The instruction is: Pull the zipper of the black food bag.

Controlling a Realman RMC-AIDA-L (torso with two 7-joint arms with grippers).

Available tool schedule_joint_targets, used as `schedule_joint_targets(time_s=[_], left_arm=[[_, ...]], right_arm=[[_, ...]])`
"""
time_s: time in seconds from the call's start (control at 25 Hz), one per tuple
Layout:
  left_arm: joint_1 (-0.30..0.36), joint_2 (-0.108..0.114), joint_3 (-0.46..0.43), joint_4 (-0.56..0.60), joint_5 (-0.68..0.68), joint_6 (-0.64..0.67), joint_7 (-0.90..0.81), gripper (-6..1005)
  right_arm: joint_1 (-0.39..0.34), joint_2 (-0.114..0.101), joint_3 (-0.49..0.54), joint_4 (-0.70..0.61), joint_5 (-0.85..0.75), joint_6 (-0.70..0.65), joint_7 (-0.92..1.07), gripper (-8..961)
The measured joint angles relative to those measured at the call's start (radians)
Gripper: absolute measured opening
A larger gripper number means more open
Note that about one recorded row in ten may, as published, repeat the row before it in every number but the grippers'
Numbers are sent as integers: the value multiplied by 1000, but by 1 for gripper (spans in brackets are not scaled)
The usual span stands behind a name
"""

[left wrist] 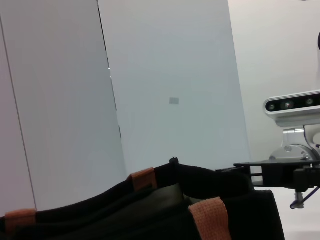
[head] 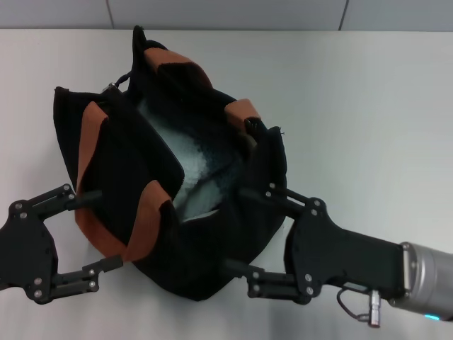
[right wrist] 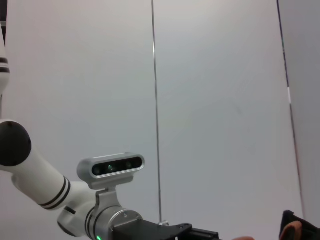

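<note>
The black food bag [head: 120, 163] stands open on the white table, showing its silvery lining [head: 191, 159] and orange-brown straps [head: 145, 223]. A small silver piece that looks like the zipper pull [head: 112, 88] sits at the bag's far left top corner. My left gripper [head: 107, 228] is open at the bag's near left side, fingertips touching the fabric by a strap. At the near right side my right gripper [head: 235, 228] is open too, fingertips against the bag. The left wrist view shows the bag's top edge [left wrist: 210, 182] and the right gripper [left wrist: 270, 172] beyond it.
The white table [head: 368, 113] spreads around the bag, with a grey wall behind it. The right wrist view shows the left arm's wrist camera [right wrist: 111, 167] and a corner of the bag [right wrist: 295, 227].
</note>
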Motion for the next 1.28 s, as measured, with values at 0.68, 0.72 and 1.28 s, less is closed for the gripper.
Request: schedule_joint_targets(time_s=[0.68, 0.72, 1.28], left_arm=[[-9, -2, -2, -2, -1, -2, 1, 806], [-12, -3, -2, -2, -1, -4, 1, 806], [-22, -7, 0, -2, 0, -10, 1, 805]], right_arm=[[-161, -8, 192, -235, 26, -23, 108, 794], [-151, -7, 191, -234, 26, -4, 109, 792], [-11, -5, 96, -224, -20, 164, 184, 524]])
